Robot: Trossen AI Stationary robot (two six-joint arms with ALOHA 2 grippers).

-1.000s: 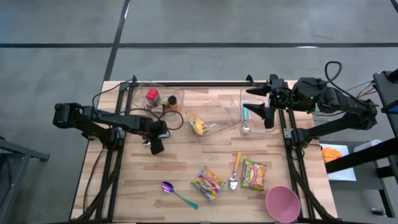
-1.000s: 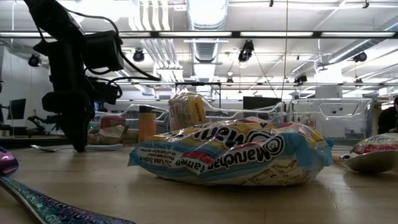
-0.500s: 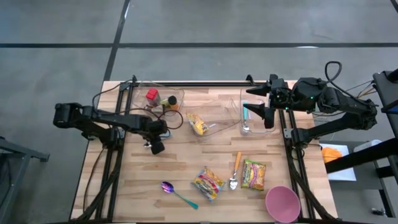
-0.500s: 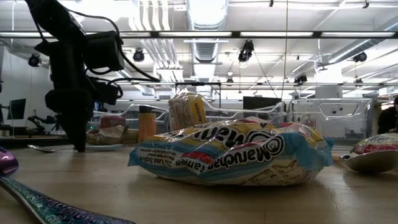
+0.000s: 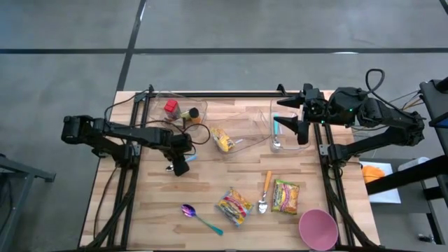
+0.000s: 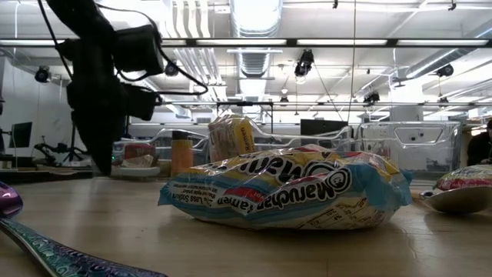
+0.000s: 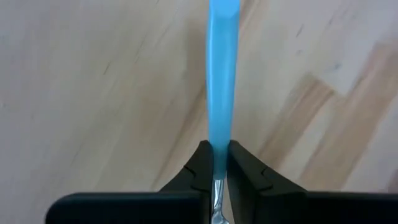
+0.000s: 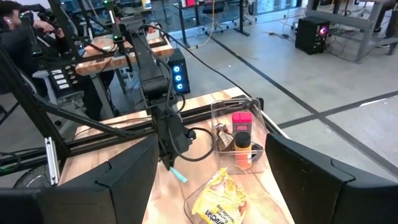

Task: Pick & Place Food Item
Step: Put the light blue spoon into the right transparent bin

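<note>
Food packets are what the task names, yet the left jaws [image 7: 217, 149] are clamped on something else: a slim metal utensil with a light-blue plastic handle [image 7: 222, 74]. The handle runs straight out ahead from between the two dark fingers, its long axis in line with the arm's reach, over bare wood at the left middle of the pale plank surface [image 5: 210, 175].

The nearest food to those jaws is a yellow crinkly noodle packet [image 5: 222, 138], lying inside a clear plastic tub [image 5: 241, 145] toward the centre rear. It sits between the two arms, closer to the left one. Toward the front edge a multicoloured noodle packet [image 5: 234, 205] lies flat on the surface, and just beyond a wooden-handled spoon [image 5: 266, 189] lies a green and red packet [image 5: 285, 195] (this last one is nearer the right arm).

Farthest off, the right gripper [image 5: 301, 131] waits over a clear bin [image 5: 273, 112] at the right rear, its jaws standing wide apart with nothing in them.

Judging by this, the left arm must let go of the utensil before it can take any packet.
</note>
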